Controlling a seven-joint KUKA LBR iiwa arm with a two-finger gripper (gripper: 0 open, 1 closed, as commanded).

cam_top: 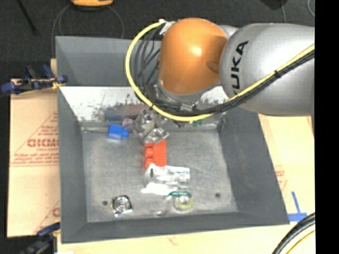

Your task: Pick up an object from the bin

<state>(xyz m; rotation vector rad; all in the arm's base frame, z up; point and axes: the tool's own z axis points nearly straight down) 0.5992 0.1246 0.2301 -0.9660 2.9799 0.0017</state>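
The gripper (152, 130) hangs low in the bin (70, 157), orange block (155, 155) just beside it; whether it is open cannot be told, and the pick looks not yet done.

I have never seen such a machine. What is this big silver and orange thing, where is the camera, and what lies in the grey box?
It is a robot arm, silver with an orange cover. The one camera looks down on the grey bin from above, slightly sideways; the arm enters from the right. Its grasping end, the pincer, hangs near the far wall, over the far end of an orange-red block. A blue block lies left of it. Nearer the camera lie a crumpled white-silver wrapper, a green-rimmed clear piece and a small shiny piece. Whether the pincer holds anything, I cannot tell.
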